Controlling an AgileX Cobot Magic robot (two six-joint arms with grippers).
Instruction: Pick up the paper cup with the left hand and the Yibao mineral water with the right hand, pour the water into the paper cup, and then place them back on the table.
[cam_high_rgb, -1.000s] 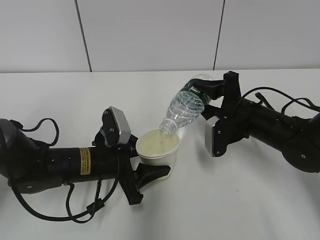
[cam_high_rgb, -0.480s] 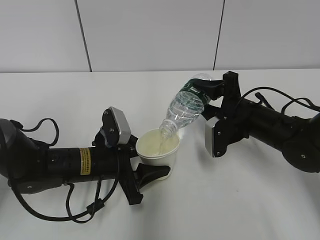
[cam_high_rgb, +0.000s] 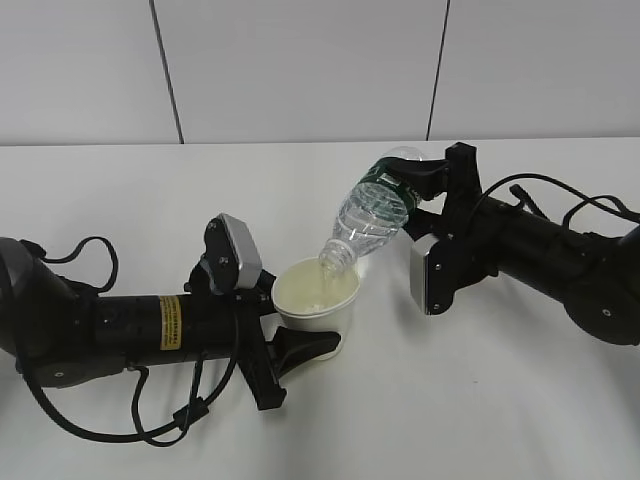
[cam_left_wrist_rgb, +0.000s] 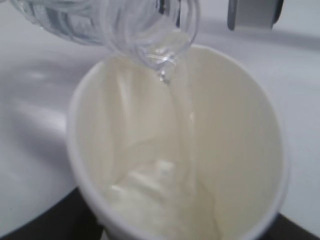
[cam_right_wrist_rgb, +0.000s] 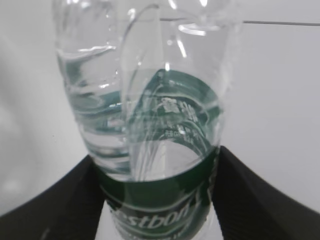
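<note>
The cream-white paper cup (cam_high_rgb: 316, 298) is held by my left gripper (cam_high_rgb: 290, 345), which is shut on its lower wall. The left arm with the yellow sticker lies along the table. My right gripper (cam_high_rgb: 420, 185) is shut on the green label of the Yibao mineral water bottle (cam_high_rgb: 375, 208), tilted neck-down with its open mouth over the cup's rim. In the left wrist view the bottle mouth (cam_left_wrist_rgb: 165, 45) hangs over the cup (cam_left_wrist_rgb: 240, 135), with water (cam_left_wrist_rgb: 150, 195) pooled inside. In the right wrist view the bottle (cam_right_wrist_rgb: 150, 125) sits between black fingers (cam_right_wrist_rgb: 260, 195), with water in it.
The white table (cam_high_rgb: 480, 400) spreads around both arms. Black cables (cam_high_rgb: 180, 415) loop below the left arm and behind the right arm. A white panelled wall stands behind.
The thin stream of water from the bottle mouth into the cup is still visible. The arms, bottle and cup hold nearly the same pose.
</note>
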